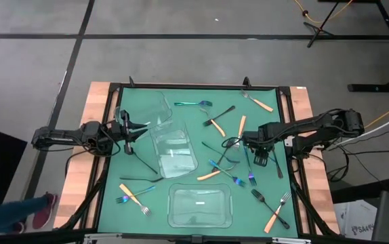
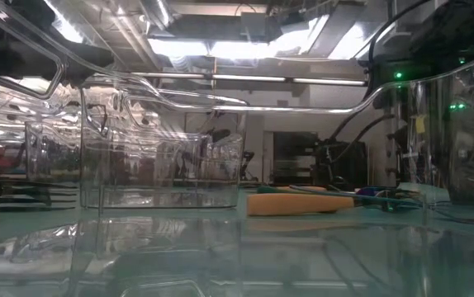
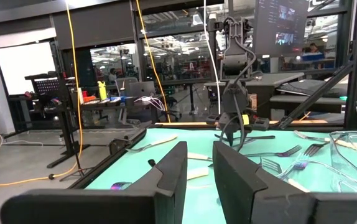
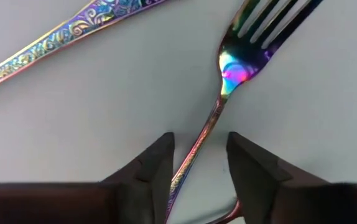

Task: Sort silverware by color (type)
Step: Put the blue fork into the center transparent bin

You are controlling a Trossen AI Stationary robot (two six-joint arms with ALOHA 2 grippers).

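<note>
The right gripper (image 4: 197, 165) sits low over the right-side clutter on the green surface (image 1: 188, 125), fingers narrowly apart astride an iridescent fork's (image 4: 228, 74) handle, ready to pinch. The left gripper (image 1: 128, 129), partly open and empty, waits far left.

Your silverware (image 1: 238, 157) lies flat, scattered mostly over the counter's right half: black, iridescent and orange-handled forks, a few overlapping.
</note>
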